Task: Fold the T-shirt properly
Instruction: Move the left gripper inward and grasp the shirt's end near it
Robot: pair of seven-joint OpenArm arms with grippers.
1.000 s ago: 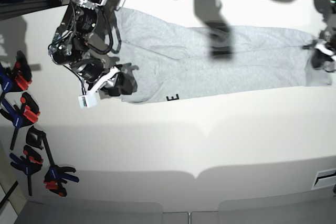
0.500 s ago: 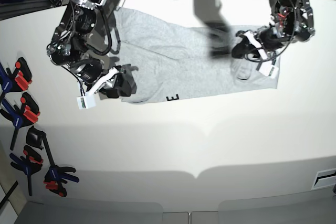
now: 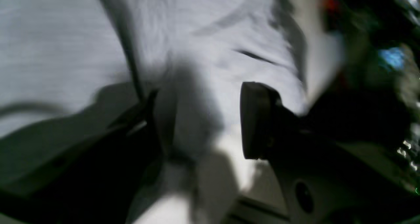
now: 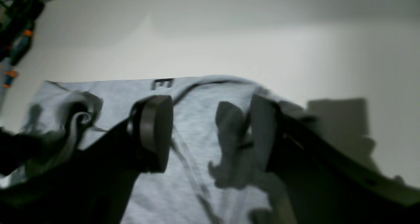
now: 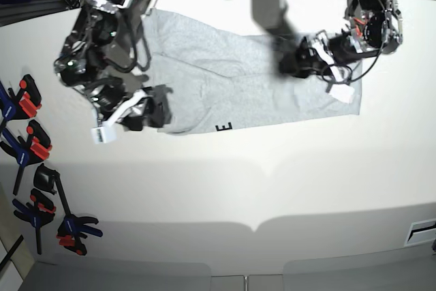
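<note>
t-shirt (image 5: 238, 83) flat on table (image 5: 272, 182)

The near half of the white table (image 5: 272, 189) lay bare below the T-shirt (image 5: 225, 86), giving wide room for a pass along the front, with only a small label (image 5: 422, 230) near its right edge. A row of clamps (image 5: 34, 168) crowded the left edge and blocked entry there. Over the cloth, the right gripper (image 5: 139, 110) and its arm filled the left end, the left gripper (image 5: 306, 59) hung above the right end, leaving only the middle stretch between them free
</note>
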